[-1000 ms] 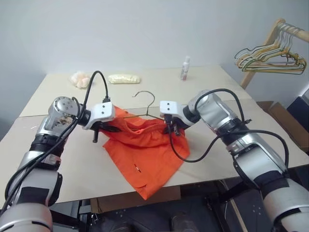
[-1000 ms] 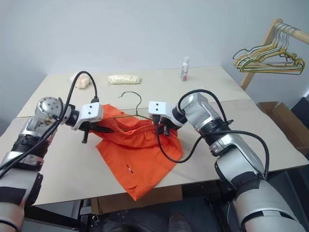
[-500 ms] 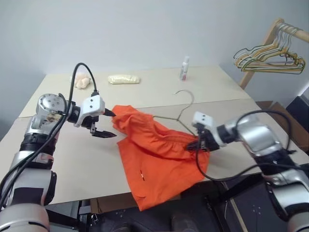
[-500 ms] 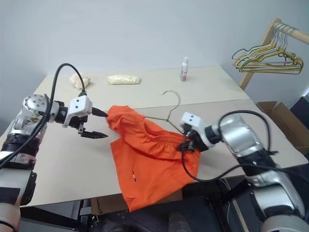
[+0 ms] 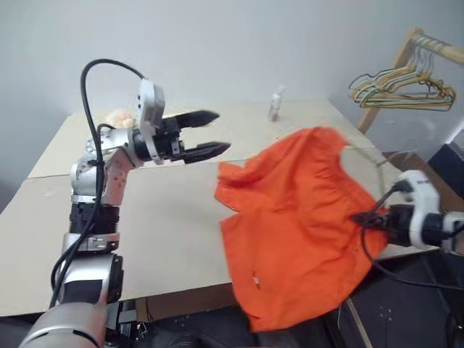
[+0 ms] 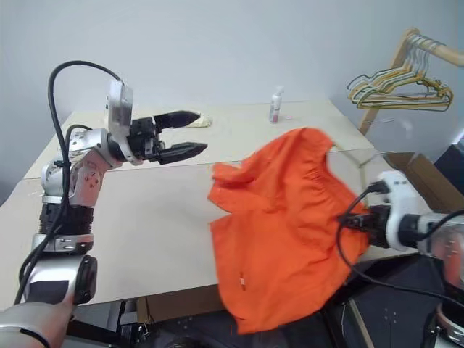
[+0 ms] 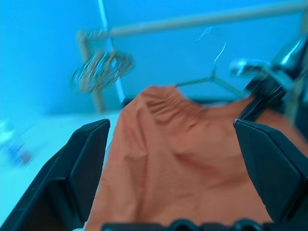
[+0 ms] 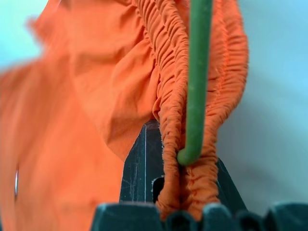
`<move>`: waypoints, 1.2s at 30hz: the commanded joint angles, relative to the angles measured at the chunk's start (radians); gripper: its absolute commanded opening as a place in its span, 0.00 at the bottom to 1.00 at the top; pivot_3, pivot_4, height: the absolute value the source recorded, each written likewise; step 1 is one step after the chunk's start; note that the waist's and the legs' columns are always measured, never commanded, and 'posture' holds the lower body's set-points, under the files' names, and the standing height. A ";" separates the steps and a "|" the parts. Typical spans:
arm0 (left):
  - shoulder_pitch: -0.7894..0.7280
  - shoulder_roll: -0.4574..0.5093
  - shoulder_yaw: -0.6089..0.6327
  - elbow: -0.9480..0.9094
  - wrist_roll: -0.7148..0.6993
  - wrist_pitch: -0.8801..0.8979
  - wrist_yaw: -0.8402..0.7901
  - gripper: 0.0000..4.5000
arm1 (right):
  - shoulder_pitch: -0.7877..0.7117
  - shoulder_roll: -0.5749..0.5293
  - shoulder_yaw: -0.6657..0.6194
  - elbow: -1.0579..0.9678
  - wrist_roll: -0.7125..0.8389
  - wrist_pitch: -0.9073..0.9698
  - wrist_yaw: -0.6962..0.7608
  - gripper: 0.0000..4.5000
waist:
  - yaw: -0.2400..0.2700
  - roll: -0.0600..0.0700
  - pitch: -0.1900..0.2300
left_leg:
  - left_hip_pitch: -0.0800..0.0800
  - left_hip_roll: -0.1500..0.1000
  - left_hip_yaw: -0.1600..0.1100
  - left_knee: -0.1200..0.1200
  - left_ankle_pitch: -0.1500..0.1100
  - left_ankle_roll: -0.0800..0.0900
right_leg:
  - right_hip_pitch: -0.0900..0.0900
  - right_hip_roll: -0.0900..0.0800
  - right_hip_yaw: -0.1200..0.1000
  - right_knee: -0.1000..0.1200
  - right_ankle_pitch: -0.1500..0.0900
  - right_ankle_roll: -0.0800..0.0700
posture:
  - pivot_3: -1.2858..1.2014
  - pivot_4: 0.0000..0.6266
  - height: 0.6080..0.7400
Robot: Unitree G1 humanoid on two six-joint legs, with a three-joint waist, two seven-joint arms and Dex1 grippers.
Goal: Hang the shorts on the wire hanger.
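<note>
Shorts [image 5: 304, 217], soft, light and floppy, hang off the worktop [image 5: 145, 217] edge at the right gripper [image 8: 185, 192], whose fingers are pinched shut on the gathered waistband and the wire hanger [image 8: 196, 82]; that stiff elastic is the best hold. Farther back, the left gripper [image 5: 206, 134] has let go since a second ago, risen, and gapes wide, empty.

left gripper [image 5: 210, 133] released and raised, shorts [image 5: 304, 217] swung right, lifted

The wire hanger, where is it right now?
Inside the shorts, clamped with the waistband by the right gripper at the table's right edge.
</note>
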 commanded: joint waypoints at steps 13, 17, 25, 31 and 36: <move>-0.009 0.035 0.026 -0.102 -0.127 0.063 0.000 0.99 | -0.587 0.270 -0.444 0.318 0.029 0.008 -1.089 0.01 | -0.129 0.011 -0.005 | 0.007 -0.003 -0.001 -0.011 0.004 -0.002 | 0.001 0.003 0.013 0.001 0.000 0.000 | 0.37 0.00 1.00; -0.004 0.050 0.025 -0.104 -0.135 0.065 0.000 0.99 | -0.783 0.260 -0.514 0.466 -0.004 0.008 -1.225 0.01 | -0.148 0.011 -0.005 | 0.009 -0.003 0.000 -0.012 0.004 -0.002 | 0.002 0.004 0.018 -0.001 0.000 0.000 | 0.37 0.00 1.00; -0.010 0.057 0.011 -0.104 -0.129 0.065 0.007 0.99 | -1.015 0.220 -0.576 0.792 -0.176 -0.138 -1.258 0.01 | -0.165 0.015 -0.004 | 0.009 -0.003 0.001 -0.014 0.004 -0.002 | 0.002 0.009 0.029 -0.004 -0.001 0.002 | 0.37 0.00 1.00; -0.012 0.069 0.006 -0.104 -0.130 0.073 -0.003 0.99 | -1.116 0.137 -0.536 1.049 -0.190 -0.370 -1.274 0.01 | -0.170 0.018 -0.002 | 0.009 -0.005 0.002 -0.014 0.004 -0.002 | 0.003 0.009 0.033 -0.005 -0.002 0.003 | 0.37 0.00 1.00; -0.019 0.071 -0.004 -0.101 -0.129 0.080 -0.011 0.99 | -1.195 0.068 -0.503 1.233 -0.179 -0.543 -1.292 0.01 | -0.182 0.018 -0.002 | 0.012 -0.006 0.004 -0.020 0.006 -0.002 | 0.004 0.009 0.034 -0.006 -0.002 0.003 | 0.37 0.00 1.00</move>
